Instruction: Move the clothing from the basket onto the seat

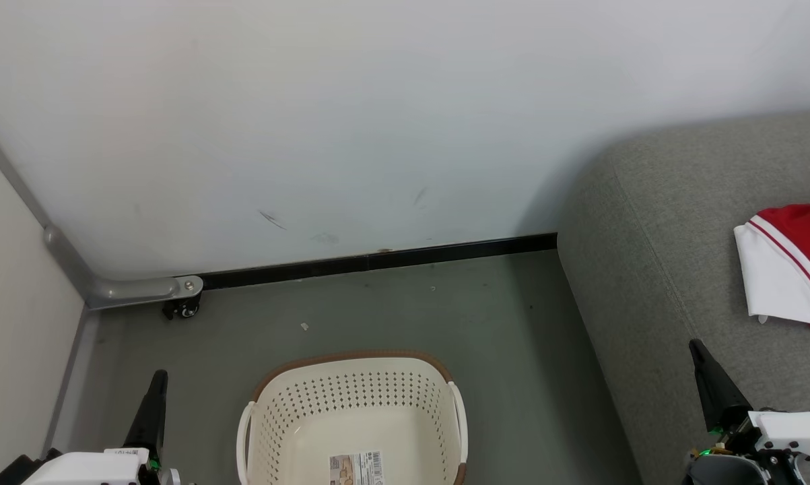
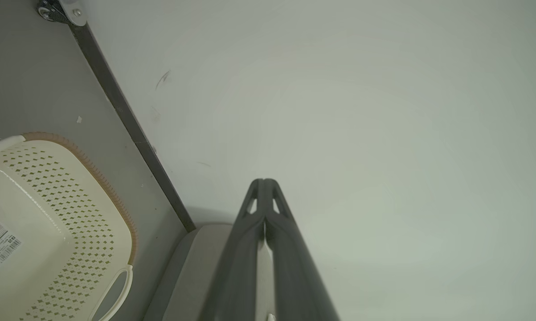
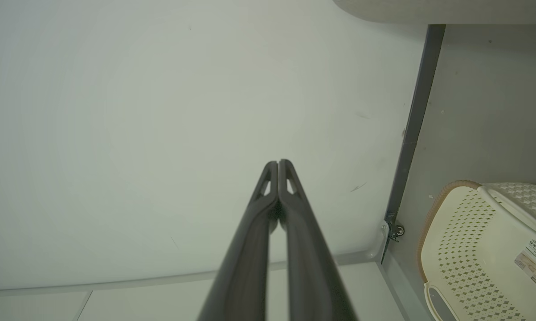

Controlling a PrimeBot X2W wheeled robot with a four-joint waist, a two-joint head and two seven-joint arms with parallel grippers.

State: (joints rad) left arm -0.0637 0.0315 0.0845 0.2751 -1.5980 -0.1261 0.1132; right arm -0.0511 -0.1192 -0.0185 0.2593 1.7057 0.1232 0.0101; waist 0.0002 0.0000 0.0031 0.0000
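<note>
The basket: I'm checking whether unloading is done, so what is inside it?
The basket holds a label sticker on its bare floor, nothing else visible; its near end is out of frame.

label (image 1: 355,468) in basket (image 1: 351,397), print apparently illegible

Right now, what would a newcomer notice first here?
The bright red and white clothing lying on the grey seat at the head view's right edge. Next, the cream basket on the floor at bottom centre, a label sticker on its bare bottom. Both the left gripper and the right gripper are shut, holding nothing.
</note>
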